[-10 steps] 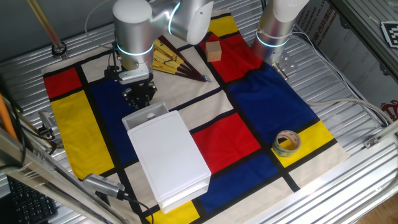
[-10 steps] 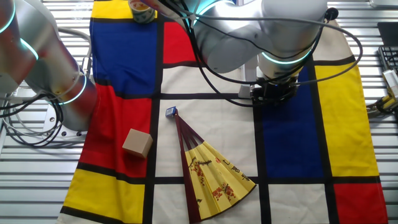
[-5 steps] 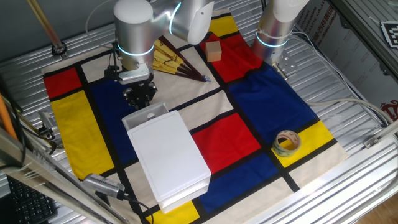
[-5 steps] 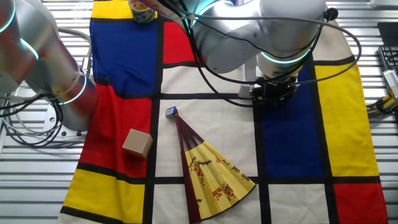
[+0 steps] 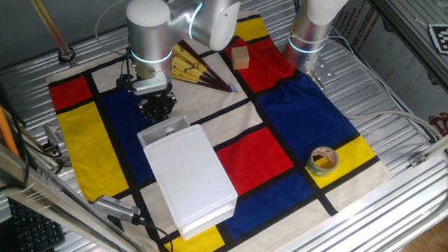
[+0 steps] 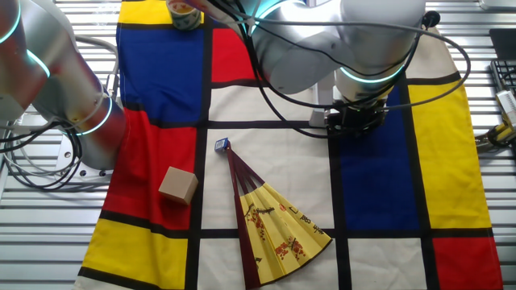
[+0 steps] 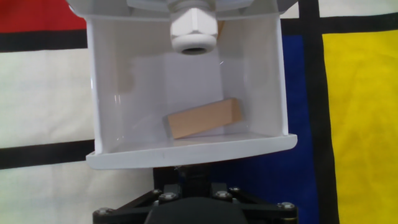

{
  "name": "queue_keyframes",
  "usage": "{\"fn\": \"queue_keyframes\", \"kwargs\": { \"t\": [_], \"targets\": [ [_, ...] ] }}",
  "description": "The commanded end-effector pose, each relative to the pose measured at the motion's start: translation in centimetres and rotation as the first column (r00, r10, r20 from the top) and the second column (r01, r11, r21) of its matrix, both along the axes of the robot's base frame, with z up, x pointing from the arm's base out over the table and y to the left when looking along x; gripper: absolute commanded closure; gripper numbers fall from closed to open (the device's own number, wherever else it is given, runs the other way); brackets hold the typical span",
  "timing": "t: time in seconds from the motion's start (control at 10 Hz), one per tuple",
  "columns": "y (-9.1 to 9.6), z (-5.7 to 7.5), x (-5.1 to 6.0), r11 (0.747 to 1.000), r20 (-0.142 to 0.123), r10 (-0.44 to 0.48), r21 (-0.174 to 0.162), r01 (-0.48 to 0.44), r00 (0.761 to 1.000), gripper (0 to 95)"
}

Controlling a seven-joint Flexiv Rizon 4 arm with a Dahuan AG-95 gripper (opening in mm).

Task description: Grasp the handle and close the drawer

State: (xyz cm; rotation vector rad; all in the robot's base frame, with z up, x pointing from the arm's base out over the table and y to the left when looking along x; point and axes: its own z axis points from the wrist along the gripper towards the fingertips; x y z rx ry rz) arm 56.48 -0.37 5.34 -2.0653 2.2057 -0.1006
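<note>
The flat white box (image 5: 192, 175) lies on the checked cloth, and its drawer (image 5: 166, 130) is pulled out a little toward the back left. My black gripper (image 5: 158, 112) stands right at the drawer's short front face. In the hand view the drawer (image 7: 124, 81) is open with a tan wooden block (image 7: 204, 118) lying in it. Its front rim (image 7: 186, 154) sits just above the gripper (image 7: 185, 175). The handle is hidden under that rim and behind the gripper, and the fingertips do not show. In the other fixed view my arm covers the box, and only the gripper (image 6: 355, 121) shows.
A tan wooden cube (image 5: 241, 57) and a folding fan (image 5: 192, 66) lie behind the box. A roll of tape (image 5: 323, 161) sits at the front right. A second robot arm (image 5: 308, 28) stands at the back right. Cables and tools line the table's left edge.
</note>
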Motion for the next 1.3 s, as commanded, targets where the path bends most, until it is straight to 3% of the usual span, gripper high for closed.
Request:
{"fn": "queue_keyframes", "kwargs": {
  "t": [0.1,1.0,1.3],
  "targets": [
    [-0.01,-0.01,0.04,1.0,0.001,0.0,-0.001,0.0,1.0,95.0],
    [0.09,0.02,0.04,1.0,-0.016,0.0,-0.001,0.0,1.0,95.0],
    [0.33,0.35,0.0,1.0,-0.027,-0.006,-0.018,0.005,1.0,95.0]
  ]
}}
